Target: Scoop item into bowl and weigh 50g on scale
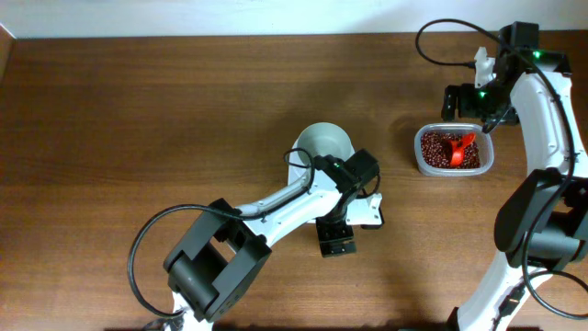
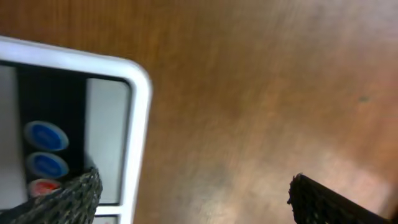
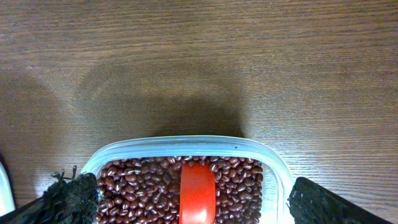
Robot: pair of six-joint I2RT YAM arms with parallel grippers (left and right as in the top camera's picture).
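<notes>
The white bowl [image 1: 323, 147] looks empty and seems to rest on the white scale [image 1: 371, 213], which my left arm mostly hides. My left gripper [image 1: 336, 241] hangs open just past the scale's front edge. In the left wrist view the scale [image 2: 138, 124] shows its blue and red buttons, and only the scale's edge and bare wood lie between the open left gripper [image 2: 193, 202]. The reddish-brown beans [image 1: 439, 147] fill a clear tub [image 1: 418, 156] with a red scoop [image 1: 460, 144] in it. My right gripper [image 3: 186, 196] is open by the tub's far edge, holding nothing.
The table's far edge meets a white wall at the top of the overhead view. Black cables loop beside the left arm's base [image 1: 197, 267] and above the right arm [image 1: 542, 101]. Bare wooden tabletop [image 1: 138, 119] spreads to the left.
</notes>
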